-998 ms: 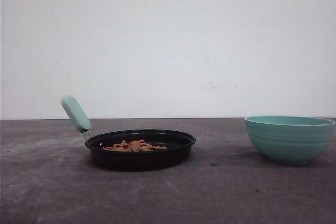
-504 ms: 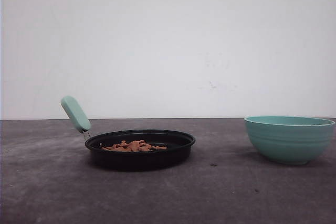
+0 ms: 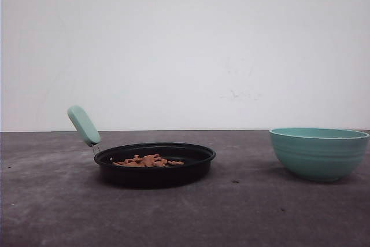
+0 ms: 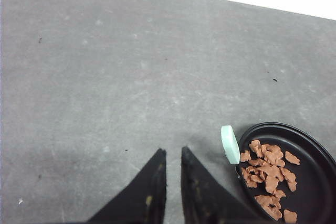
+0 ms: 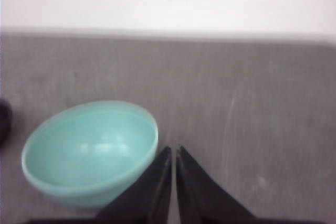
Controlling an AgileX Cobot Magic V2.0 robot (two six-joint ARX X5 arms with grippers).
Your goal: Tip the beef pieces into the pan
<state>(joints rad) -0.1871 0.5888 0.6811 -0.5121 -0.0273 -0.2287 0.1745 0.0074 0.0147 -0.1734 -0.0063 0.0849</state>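
A: Fingers? Both sets are sitting nearly closed, gripping nothing: left gripper [image 4: 172, 153] above bare worktop [image 4: 105, 77] beside the pan [image 4: 310, 182], right gripper [image 5: 173, 150] by the teal bowl [image 5: 89, 150].

B: Beef pieces [image 3: 147, 161] are lying in the pan, worktop's left half. Pour looks finished.

A: Right wrist view is showing the bowl empty; front view is hiding that.

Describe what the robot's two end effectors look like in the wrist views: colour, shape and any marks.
Both are black. The left end effector has two broad wedge-shaped fingers tapering to narrow tips, with small yellowish-brown specks on their inner edges. The right end effector shows the same pair of black tapering wedges; that view is blurred, so fine marks cannot be made out. No cables or labels are visible.
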